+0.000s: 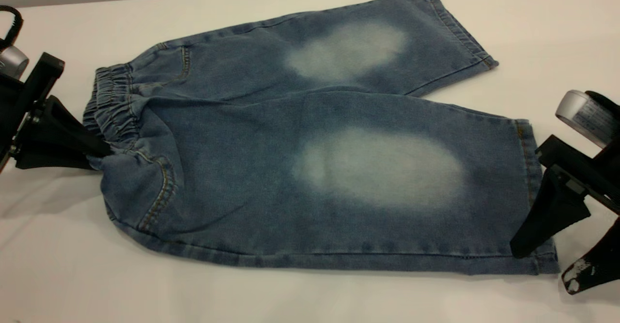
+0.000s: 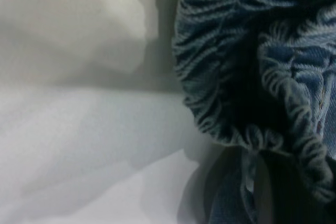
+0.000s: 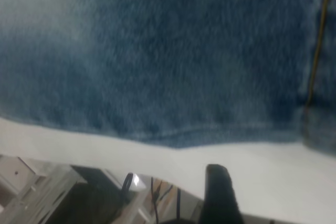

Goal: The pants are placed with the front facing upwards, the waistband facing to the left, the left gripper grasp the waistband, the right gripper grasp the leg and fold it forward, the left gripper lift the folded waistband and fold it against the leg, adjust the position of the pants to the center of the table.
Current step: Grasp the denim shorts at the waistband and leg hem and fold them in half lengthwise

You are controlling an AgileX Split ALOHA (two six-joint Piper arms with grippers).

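white surface (image 1: 557,18) carries everything. the pants (image 1: 271,134) lie flat across its middle, front up, faded ovals showing, not yet folded. near leg (image 1: 387,187) has its hem toward the right hand, handy for folding that leg over. elastic waistband (image 1: 109,107) faces left, bunched at the left hand (image 1: 99,154), whose tips look closed on the gathered cloth, probably to anchor that end. right hand (image 1: 545,262) sits at the near hem corner, fingers spread, one over the denim, gripping nothing yet.
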